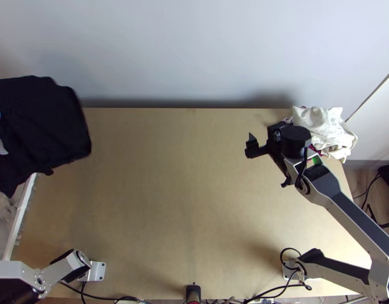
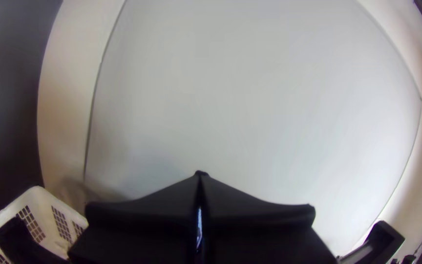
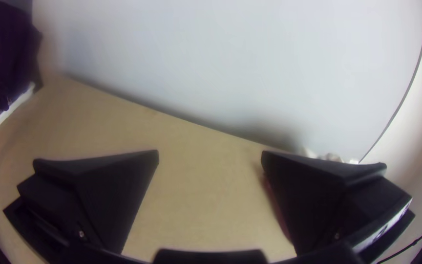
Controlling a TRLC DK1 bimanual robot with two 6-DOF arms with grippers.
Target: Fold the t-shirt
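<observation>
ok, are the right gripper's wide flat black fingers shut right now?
No, the right gripper's fingers stand well apart, with the light wooden table visible between them.

A light wooden table (image 1: 169,192) with bunched cloth in its corner.
In the top view, the white cloth (image 1: 321,124) is lying bunched at the far right corner, with some dark red beside it; near the closer edge, a metal base plate (image 1: 97,272) is fixed at left, and black cables (image 1: 105,297) are running there.
</observation>
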